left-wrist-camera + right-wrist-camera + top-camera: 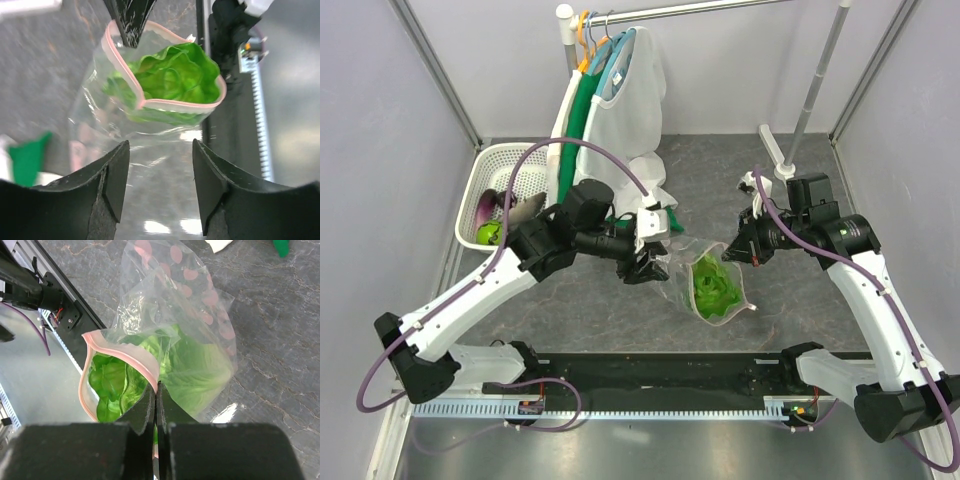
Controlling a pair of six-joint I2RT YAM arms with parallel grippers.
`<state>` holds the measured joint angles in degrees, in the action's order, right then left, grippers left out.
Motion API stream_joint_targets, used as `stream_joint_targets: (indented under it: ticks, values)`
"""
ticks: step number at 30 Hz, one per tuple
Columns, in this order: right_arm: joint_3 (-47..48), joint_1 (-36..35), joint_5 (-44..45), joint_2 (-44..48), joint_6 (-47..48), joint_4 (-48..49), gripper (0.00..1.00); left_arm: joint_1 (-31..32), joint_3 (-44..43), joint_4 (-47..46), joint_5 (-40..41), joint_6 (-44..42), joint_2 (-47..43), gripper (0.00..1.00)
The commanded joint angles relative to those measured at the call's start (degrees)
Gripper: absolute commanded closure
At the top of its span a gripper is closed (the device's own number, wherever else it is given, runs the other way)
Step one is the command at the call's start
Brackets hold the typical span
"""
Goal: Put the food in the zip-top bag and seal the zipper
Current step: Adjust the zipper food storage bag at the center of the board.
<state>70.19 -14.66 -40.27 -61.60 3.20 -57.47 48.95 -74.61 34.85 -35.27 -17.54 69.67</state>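
Right tool [156, 389] on bag [175, 285] with lettuce [195, 377]

White arms [470, 300], black joints [545, 245] — purple cables [570, 141] looping over.

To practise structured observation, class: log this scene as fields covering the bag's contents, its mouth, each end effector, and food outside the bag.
Bag contents: lettuce inside the zip-top bag
Bag mouth: zipper unsealed, gaping
Right end effector: shut, pinching the zipper
Left end effector: open, close to the bag
Food outside: eggplant and green fruit in the white basket
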Motion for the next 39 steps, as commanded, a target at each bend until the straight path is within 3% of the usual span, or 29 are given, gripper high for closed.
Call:
stream_joint_targets:
  ticks: [1, 7, 21, 25, 27, 28, 32, 35, 37, 39]
  values:
    - [0.6, -0.6, -1.4, 0.1, -0.4, 1.8, 1.0, -0.1, 2.0, -4.1, -4.4, -20.6, 1.0, 0.43]
    - [0.9, -0.9, -1.1, 0.4, -0.5, 1.4, 1.0, 0.4, 0.6, -4.3, -9.7, -27.5, 4.2, 0.45]
    - [0.6, -1.0, -1.6, 0.8, -0.2, 0.9, 1.0, 4.4, -1.1, -8.6, -3.6, -27.9, 10.2, 0.53]
    - [0.5, -1.1, -1.7, 1.1, -0.1, 0.8, 1.0, 4.6, -1.1, -9.0, -2.8, -28.2, 10.0, 0.64]
    - [0.5, -1.0, -1.7, 1.0, -0.1, 0.7, 1.0, 4.5, -0.9, -8.7, -2.9, -28.5, 9.7, 0.82]
    - [0.5, -1.0, -1.7, 1.0, -0.2, 0.6, 1.0, 4.5, -1.0, -8.4, -2.9, -29.1, 9.0, 0.97]
    - [1.5, -1.0, -1.0, 1.3, 0.5, -1.0, 1.0, 3.6, -4.5, -8.0, -4.2, -27.7, 5.4, 0.98]
    - [3.8, -1.1, -0.9, 1.9, 1.2, -3.7, 1.0, -0.9, -12.6, -8.2, -7.6, -18.2, 5.6, 0.98]
    - [5.0, -1.0, -2.2, 2.7, 1.1, -5.2, 1.0, -3.8, -16.2, -5.1, -7.4, -16.1, 7.0, 0.98]
    - [7.1, -1.1, -3.0, 3.2, 0.8, -6.4, 1.0, -4.9, -16.4, -5.1, -6.2, -12.6, 7.3, 0.98]
